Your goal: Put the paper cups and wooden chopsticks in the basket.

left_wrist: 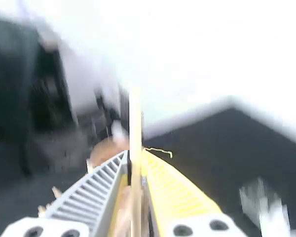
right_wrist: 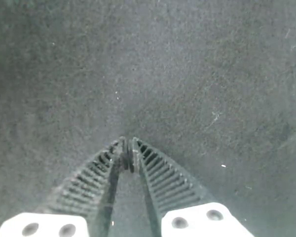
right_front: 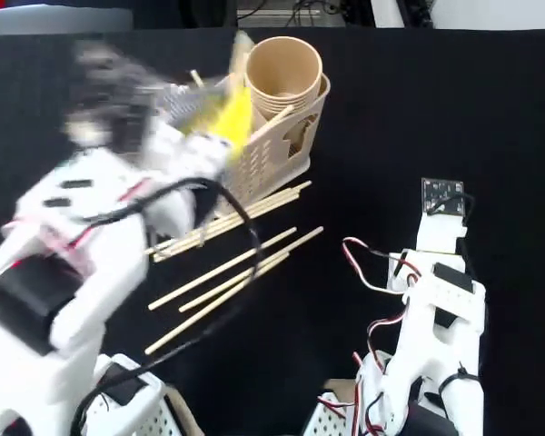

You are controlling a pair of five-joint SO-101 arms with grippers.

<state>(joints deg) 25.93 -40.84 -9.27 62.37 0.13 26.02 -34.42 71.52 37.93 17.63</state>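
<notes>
**Black cloth-covered table** (right_front: 436, 109): carries all the items.

**Left arm:** raised over the table at about 10 o'clock from centre. The left gripper (left_wrist: 133, 154) has one grey finger and one yellow. It is clamped on a single pale wooden chopstick (left_wrist: 134, 118), which stands up between the fingers. In the high view this gripper sits just at the 9 o'clock side of the basket.

**Right arm:** at 5 o'clock, well apart from the task items. The right gripper (right_wrist: 127, 154) is pressed closed on nothing and points down at bare table.

**Cream slotted plastic basket** (right_front: 282, 154): upright at 12 o'clock of table centre.

**Tan paper cups** (right_front: 283, 65): nested in one stack, upright inside the basket toward its 1 o'clock corner.

**Loose chopsticks** (right_front: 227, 268): several lie flat on the table, fanned from the basket's foot toward 7 o'clock. I cannot tell whether the nearest bundle touches the basket base.

**Handling (judgement):**
- The sticks should be light, stiff, thin and smooth, so they are apt to roll and to pivot in the fingers if pinched near an end.
- The best hold is near mid-length, with the fingers set across the stick.
- The bundled sticks lie against each other, so a pinch there may lift two or scatter the neighbours. The separated ones toward 7 o'clock look easier.
- The cups are thin-walled and would crush under a hard squeeze, though they already sit in the basket.
- The basket looks light and may slide if knocked.
</notes>
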